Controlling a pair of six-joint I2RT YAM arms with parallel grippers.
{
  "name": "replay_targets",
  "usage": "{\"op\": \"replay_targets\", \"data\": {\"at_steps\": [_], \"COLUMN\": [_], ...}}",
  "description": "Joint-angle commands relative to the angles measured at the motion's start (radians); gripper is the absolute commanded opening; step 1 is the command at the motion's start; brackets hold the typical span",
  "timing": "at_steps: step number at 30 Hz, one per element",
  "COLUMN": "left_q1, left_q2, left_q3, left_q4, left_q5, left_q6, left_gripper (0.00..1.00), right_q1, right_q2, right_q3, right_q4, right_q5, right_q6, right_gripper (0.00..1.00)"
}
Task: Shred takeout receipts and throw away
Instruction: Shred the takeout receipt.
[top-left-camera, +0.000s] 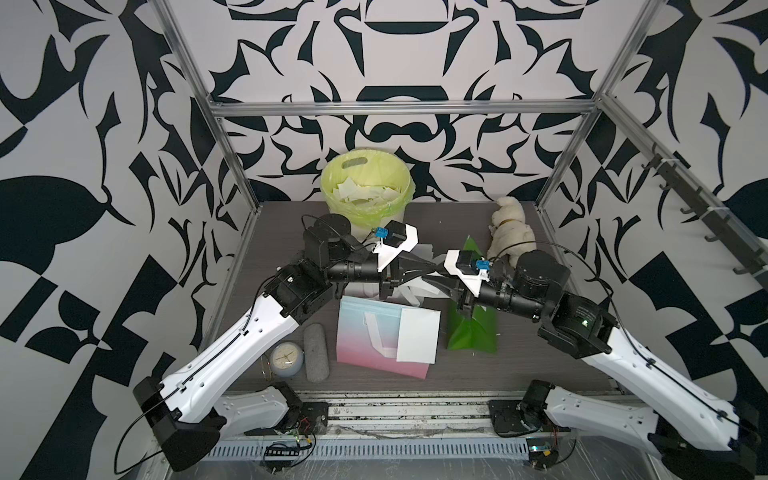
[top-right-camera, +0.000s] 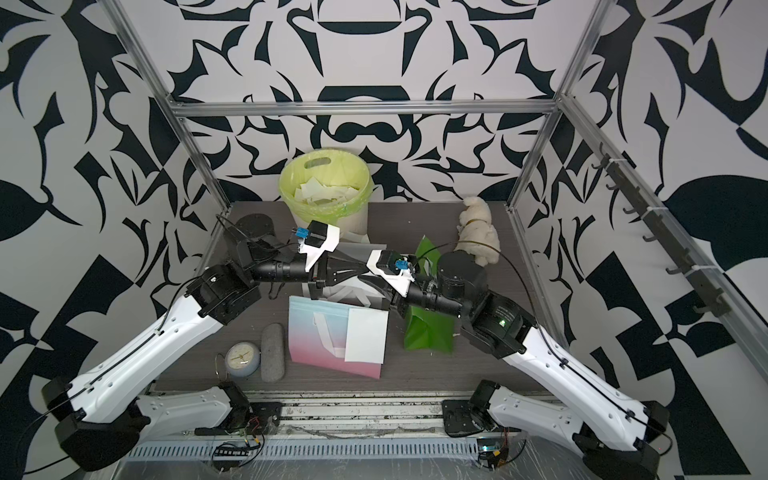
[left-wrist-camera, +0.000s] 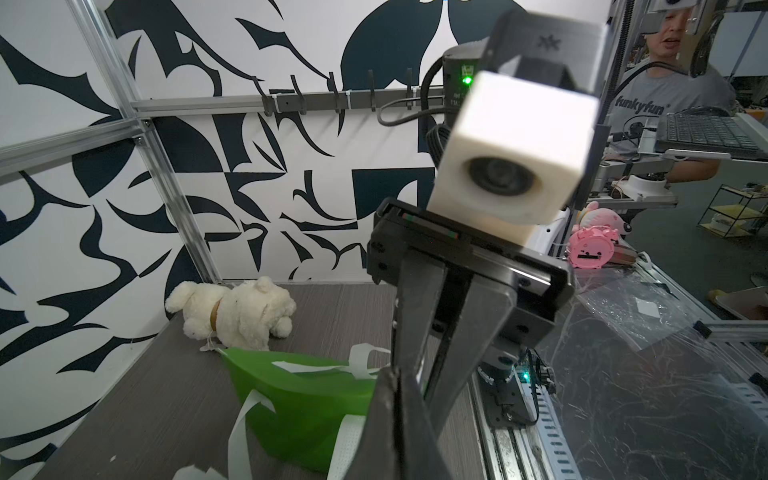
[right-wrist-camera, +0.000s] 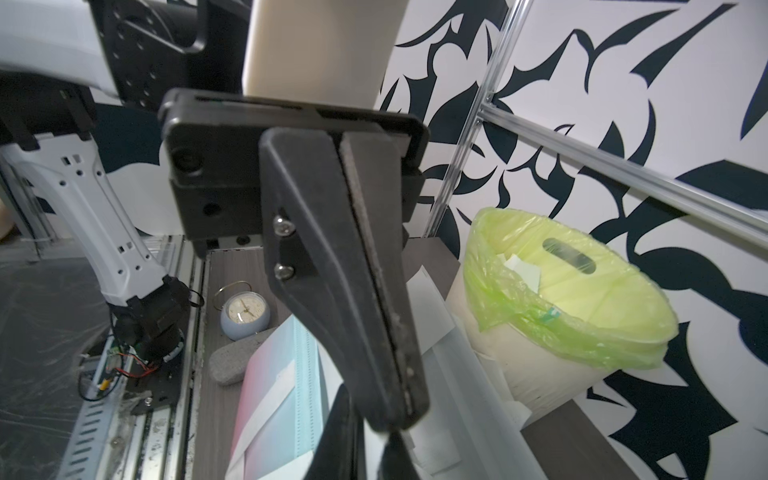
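The takeout receipts are in two places. One plain white rectangular paper sheet (top-left-camera: 418, 336) lies whole and flat on the pink-to-blue gradient gift bag (top-left-camera: 353, 351), at 6 o'clock from the table's middle. Torn white scraps (top-left-camera: 365, 193) lie inside the round cream waste bin with a yellow-green plastic liner (top-left-camera: 361, 214) at 12 o'clock. Judging by that, some shredding is done and at least one sheet remains.

Both arms meet tip to tip over the table's middle, above the white fabric tote bag (top-left-camera: 415, 297). The left gripper (right-wrist-camera: 395, 411) has its fingers pressed flat together, and the right gripper (left-wrist-camera: 415, 374) is pinched down to a sliver. Two grips this close together suit tearing thin paper, since pulling apart from neighbouring points starts a rip rather than a crumple. Whether a strip is actually caught between the tips cannot be told, as the fingers hide one another there.

The bin stands at 12 o'clock, where I judge either arm could drop scraps in. The whole sheet resting on the bag rather than the bare table probably leaves an edge easier to get under.

The green paper gift bag (top-left-camera: 473, 332) at 3 o'clock, the white plush dog (top-left-camera: 509, 232) at 1 o'clock, and the small round pale-blue clock (top-left-camera: 286, 359) and grey oblong stone (top-left-camera: 316, 352) at 8 o'clock sit clear of the work.
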Motion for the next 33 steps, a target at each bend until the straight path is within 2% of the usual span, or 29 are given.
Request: {"op": "replay_targets", "data": {"at_steps": [1,3,9,15,19,26,33], "left_q1": [-0.003,-0.004,-0.004,-0.004,-0.004,-0.002,0.012], "left_q2": [0.008,0.011,0.023,0.034,0.050,0.082,0.131], "left_q3": [0.039,0.041,0.037,0.020,0.026,0.042,0.062], "left_q4": [0.001,0.004,0.069,0.157,0.185,0.227,0.237], "left_q5": [0.012,0.011,-0.033,-0.234,-0.286,-0.362,-0.475], "left_q6": [-0.016,-0.029,-0.150,-0.344,-0.432,-0.508,-0.521], "left_gripper": [0.00,0.00,0.00,0.00,0.00,0.00,0.00], "right_q1": [0.002,0.002,0.002,0.001,0.002,0.003,0.007], "right_q2": [0.002,0.005,0.028,0.043,0.036,0.008,-0.050], "right_q3": [0.043,0.043,0.047,0.048,0.032,-0.010,-0.066], "right_q4": [0.001,0.000,-0.015,-0.003,0.028,0.075,0.120], "right_q5": [0.012,0.022,0.069,0.139,0.161,0.086,0.011], "right_q6": [-0.010,-0.015,-0.026,-0.052,-0.070,-0.076,-0.053], "right_gripper": [0.03,0.00,0.00,0.00,0.00,0.00,0.00]}}
